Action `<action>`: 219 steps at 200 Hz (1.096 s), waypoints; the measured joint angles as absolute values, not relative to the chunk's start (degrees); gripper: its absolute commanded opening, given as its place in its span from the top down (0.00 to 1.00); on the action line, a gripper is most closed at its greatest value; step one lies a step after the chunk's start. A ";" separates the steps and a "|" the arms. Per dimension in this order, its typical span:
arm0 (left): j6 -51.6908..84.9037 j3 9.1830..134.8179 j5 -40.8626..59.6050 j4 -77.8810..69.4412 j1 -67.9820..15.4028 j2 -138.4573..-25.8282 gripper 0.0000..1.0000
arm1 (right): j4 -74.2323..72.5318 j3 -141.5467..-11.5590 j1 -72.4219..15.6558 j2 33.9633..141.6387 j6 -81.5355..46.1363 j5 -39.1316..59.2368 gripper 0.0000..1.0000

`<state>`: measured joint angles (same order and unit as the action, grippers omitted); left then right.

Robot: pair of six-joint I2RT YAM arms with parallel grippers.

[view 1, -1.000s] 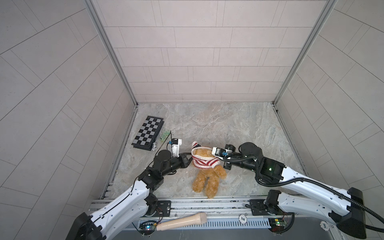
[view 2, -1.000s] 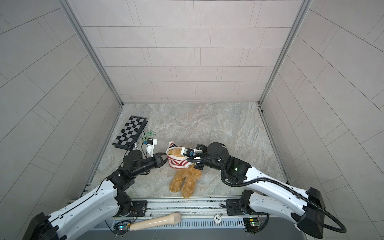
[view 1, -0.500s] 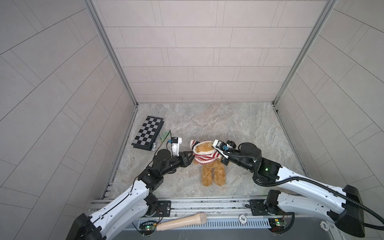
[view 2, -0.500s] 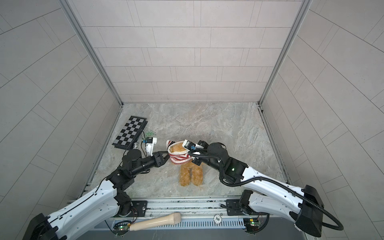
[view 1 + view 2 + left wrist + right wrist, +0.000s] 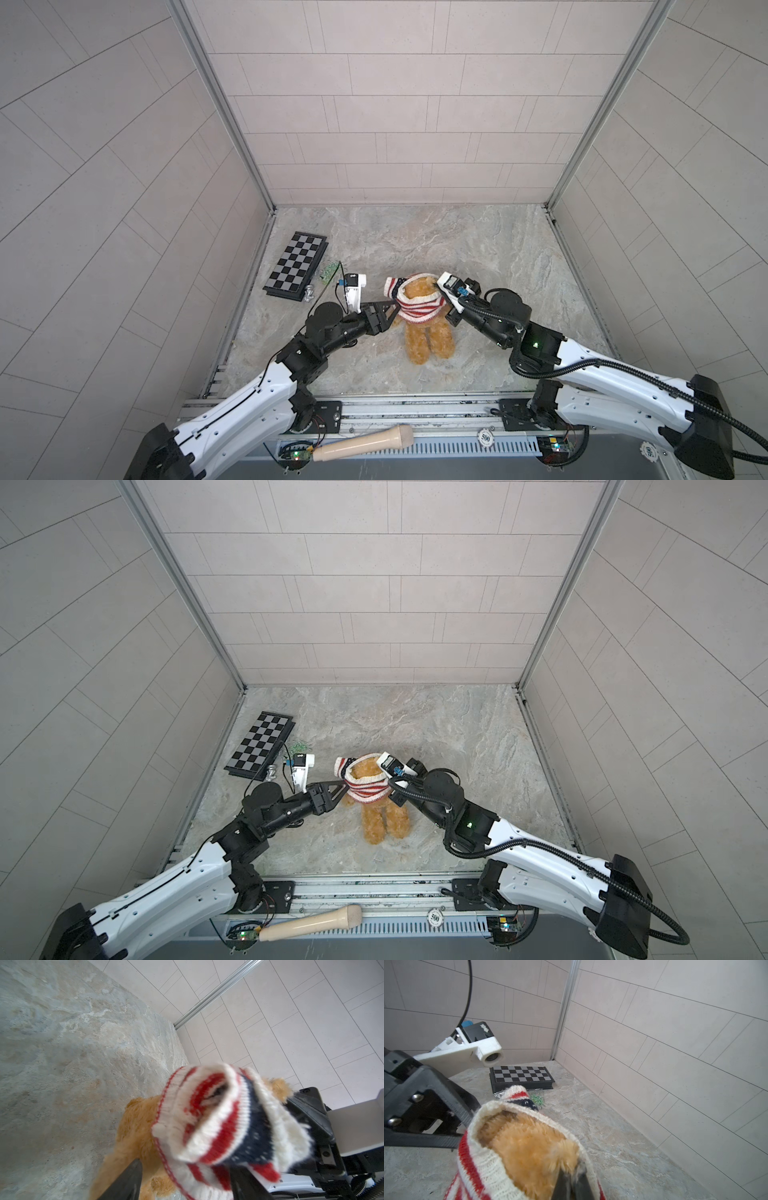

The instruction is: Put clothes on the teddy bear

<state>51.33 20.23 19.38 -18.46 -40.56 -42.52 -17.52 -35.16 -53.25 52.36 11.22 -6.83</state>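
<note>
The teddy bear [image 5: 428, 338] [image 5: 384, 818] sits mid-floor with its legs toward the front. A red-and-white striped sweater [image 5: 415, 306] [image 5: 368, 791] is bunched around its head and upper body, and golden fur [image 5: 529, 1147] shows through the opening. My right gripper [image 5: 572, 1185] is shut on the sweater's rim at the bear's right side. My left gripper [image 5: 392, 309] [image 5: 187, 1182] is open at the bear's left side. Its fingers [image 5: 128, 1178] stand wide apart, with the sweater [image 5: 218, 1122] hanging between them. The bear's face is hidden.
A folded chessboard [image 5: 297, 266] lies at the back left by the wall, with a silver chess piece [image 5: 309, 293] and a small green item [image 5: 328, 272] next to it. A wooden handle [image 5: 361, 442] and a chip [image 5: 485, 436] rest on the front rail.
My left gripper went from shut to open and let go of the sweater's left side. The right gripper has pulled the sweater and bear up and back, and the bear's legs have straightened.
</note>
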 measured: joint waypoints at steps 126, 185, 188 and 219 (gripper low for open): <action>58.67 22.94 11.40 -30.96 -49.30 -58.26 0.37 | -19.70 -33.15 -52.69 52.10 9.91 -12.01 1.00; 62.43 23.29 8.88 -34.54 -49.69 -61.80 0.71 | -21.78 -30.28 -52.45 50.92 9.15 -11.07 1.00; 62.02 23.29 8.88 -34.59 -49.71 -61.95 0.73 | -21.85 -30.20 -52.45 50.81 9.13 -10.98 1.00; 63.13 23.57 8.80 -35.81 -50.76 -63.48 0.86 | -22.04 -29.23 -52.45 49.34 8.93 -10.57 1.00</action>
